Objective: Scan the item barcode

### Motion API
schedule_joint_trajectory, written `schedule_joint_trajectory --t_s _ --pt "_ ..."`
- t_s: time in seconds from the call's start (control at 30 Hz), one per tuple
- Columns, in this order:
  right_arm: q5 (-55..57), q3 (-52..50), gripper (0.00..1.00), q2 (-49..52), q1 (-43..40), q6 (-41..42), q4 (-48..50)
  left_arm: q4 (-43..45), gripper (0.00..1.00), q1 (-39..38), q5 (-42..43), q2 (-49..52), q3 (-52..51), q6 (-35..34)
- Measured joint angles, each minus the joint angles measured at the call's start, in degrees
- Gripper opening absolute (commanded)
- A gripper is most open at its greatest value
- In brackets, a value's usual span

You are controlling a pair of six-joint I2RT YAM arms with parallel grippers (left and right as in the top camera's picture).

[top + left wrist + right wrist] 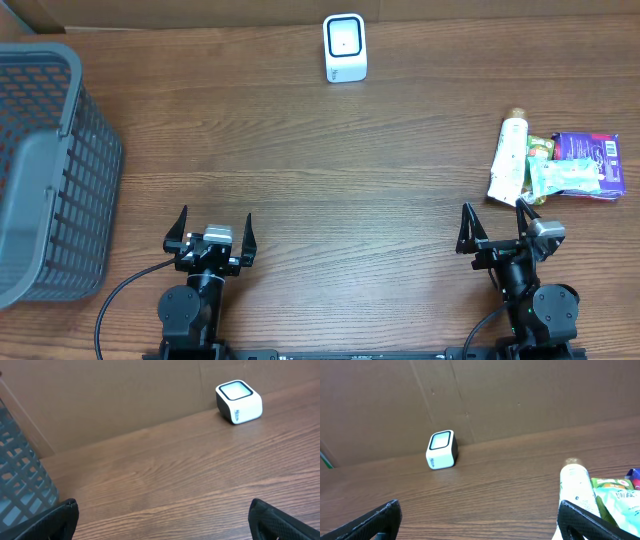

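The white barcode scanner (345, 47) stands at the back middle of the wooden table, and both wrist views catch it too (239, 402) (441, 450). At the right lies a pile of items: a white tube (509, 158) (577, 490), a teal-green packet (565, 178) (620, 505) and a purple packet (590, 165). My left gripper (215, 218) (162, 506) hovers open near the front left with nothing between its fingers. My right gripper (494, 214) (479, 506) is open at the front right, its right finger just in front of the tube's near end.
A grey mesh basket (40, 170) (20, 480) fills the left edge of the table. A brown cardboard wall (495, 395) runs along the back behind the scanner.
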Motion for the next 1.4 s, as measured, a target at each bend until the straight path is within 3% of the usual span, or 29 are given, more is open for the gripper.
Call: schedule_joint_trajectory --t_s 1.4 --pt "0.00 0.00 1.00 0.00 0.00 0.02 0.02 0.02 1.00 -0.02 -0.04 -1.57 0.00 0.20"
